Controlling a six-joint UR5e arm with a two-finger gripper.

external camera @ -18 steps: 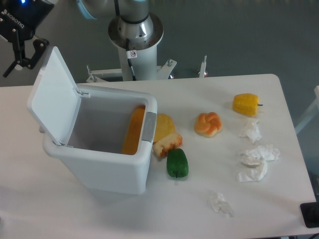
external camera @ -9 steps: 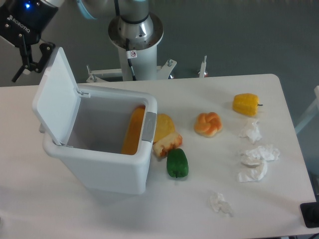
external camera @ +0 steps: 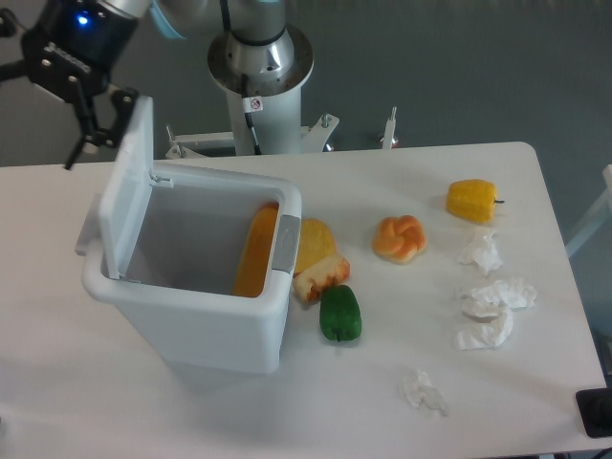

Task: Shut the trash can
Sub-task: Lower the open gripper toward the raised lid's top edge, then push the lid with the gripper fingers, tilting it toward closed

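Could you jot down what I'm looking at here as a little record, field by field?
Bin: white trash can, open
Lid: white lid standing nearly upright on the bin's left side
Inside bin: an orange item leaning on the right wall
Gripper: black gripper behind the lid's top edge
Food on table: green pepper, yellow pepper, orange bun
Other: crumpled tissues at right
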